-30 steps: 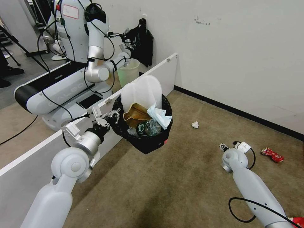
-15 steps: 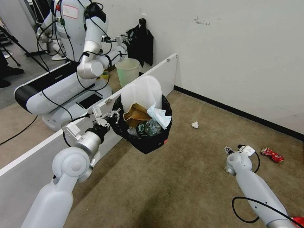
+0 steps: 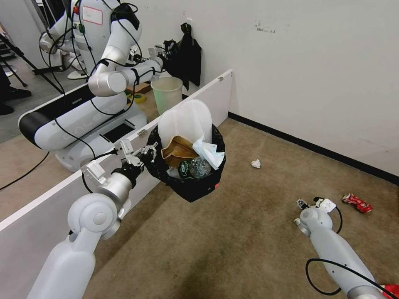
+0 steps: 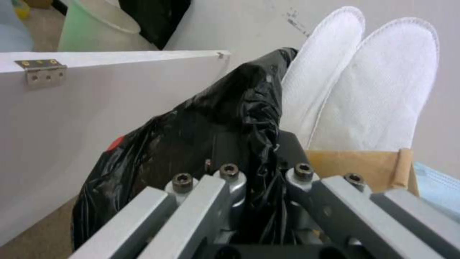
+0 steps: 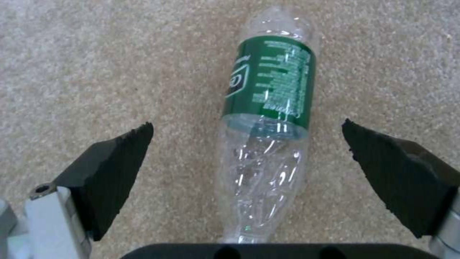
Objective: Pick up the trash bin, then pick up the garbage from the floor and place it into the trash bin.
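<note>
My left gripper (image 3: pixel 149 153) is shut on the rim of the trash bin (image 3: pixel 192 186), clamping its black bag (image 4: pixel 225 118), and holds the bin off the floor. White slippers (image 3: pixel 186 118), a brown paper bag (image 3: pixel 176 149), a pale blue mask (image 3: pixel 210 153) and a bottle (image 3: pixel 194 167) fill the bin. My right arm (image 3: pixel 328 241) reaches down over the carpet (image 3: pixel 232 241). Its gripper (image 5: pixel 247 126) is open, and a clear bottle with a green label (image 5: pixel 271 90) lies on the floor between the pads, touching neither. A crushed red can (image 3: pixel 356 202) and a white paper wad (image 3: pixel 256 163) lie farther off.
A low white partition (image 3: pixel 37 207) runs along my left. Behind it stand another robot (image 3: pixel 83 112) and a pale cream-green bucket (image 3: pixel 167 93). A black bag (image 3: pixel 188 54) hangs on the wall. The black baseboard (image 3: pixel 316 148) bounds the carpet. Something red (image 3: pixel 391 288) lies beside my right arm.
My right arm has drawn nearer to me and a little to the right, toward the floor. The bin and my left gripper have held still. The other robot's arm has swung left.
</note>
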